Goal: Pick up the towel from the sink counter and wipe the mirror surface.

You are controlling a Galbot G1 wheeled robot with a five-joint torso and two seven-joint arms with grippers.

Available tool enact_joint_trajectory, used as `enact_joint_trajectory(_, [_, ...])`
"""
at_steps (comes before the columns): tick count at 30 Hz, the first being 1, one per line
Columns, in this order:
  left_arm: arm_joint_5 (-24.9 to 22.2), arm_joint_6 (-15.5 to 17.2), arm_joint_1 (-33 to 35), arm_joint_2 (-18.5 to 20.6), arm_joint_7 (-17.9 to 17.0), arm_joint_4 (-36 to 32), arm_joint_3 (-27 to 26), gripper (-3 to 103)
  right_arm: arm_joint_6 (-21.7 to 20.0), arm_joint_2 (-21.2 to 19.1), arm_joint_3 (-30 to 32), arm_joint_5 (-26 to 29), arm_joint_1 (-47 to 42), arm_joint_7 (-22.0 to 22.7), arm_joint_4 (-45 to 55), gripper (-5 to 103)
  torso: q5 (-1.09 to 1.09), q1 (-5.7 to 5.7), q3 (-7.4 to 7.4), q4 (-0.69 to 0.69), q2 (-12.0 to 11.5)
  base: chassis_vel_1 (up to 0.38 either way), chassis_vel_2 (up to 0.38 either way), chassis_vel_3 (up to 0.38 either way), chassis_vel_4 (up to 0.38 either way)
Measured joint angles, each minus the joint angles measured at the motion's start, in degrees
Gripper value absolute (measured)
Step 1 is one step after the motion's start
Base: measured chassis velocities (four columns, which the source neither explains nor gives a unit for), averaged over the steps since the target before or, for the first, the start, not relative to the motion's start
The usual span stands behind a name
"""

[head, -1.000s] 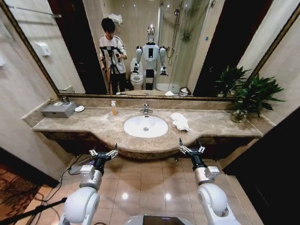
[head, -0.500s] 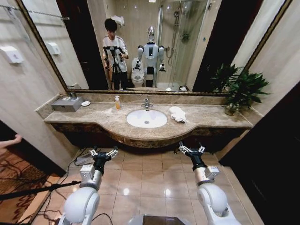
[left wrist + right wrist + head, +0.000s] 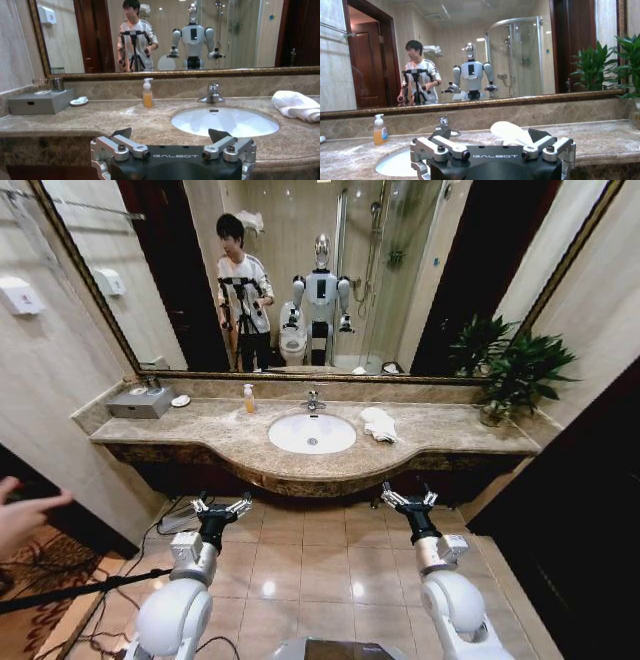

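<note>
Your left gripper (image 3: 221,507) and right gripper (image 3: 407,499) are held level, higher than the counter top, short of the surface (image 3: 230,442), both with fingers spread apart and empty. Beyond them, the white towel (image 3: 379,424) lies crumpled on the surface just beside the basin (image 3: 312,433), on the robot's right. Behind it, the mirror (image 3: 420,270) spans the wall.
</note>
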Motion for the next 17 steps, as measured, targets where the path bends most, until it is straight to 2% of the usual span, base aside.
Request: enact_joint_trajectory(17, [0.00,0.00,0.00,0.00,0.00,0.00,0.00,100,0.00,0.00,0.00,0.00,0.00,0.00,0.00,100,0.00,0.01,0.00,0.00,0.00,0.000,0.000,0.000,0.000])
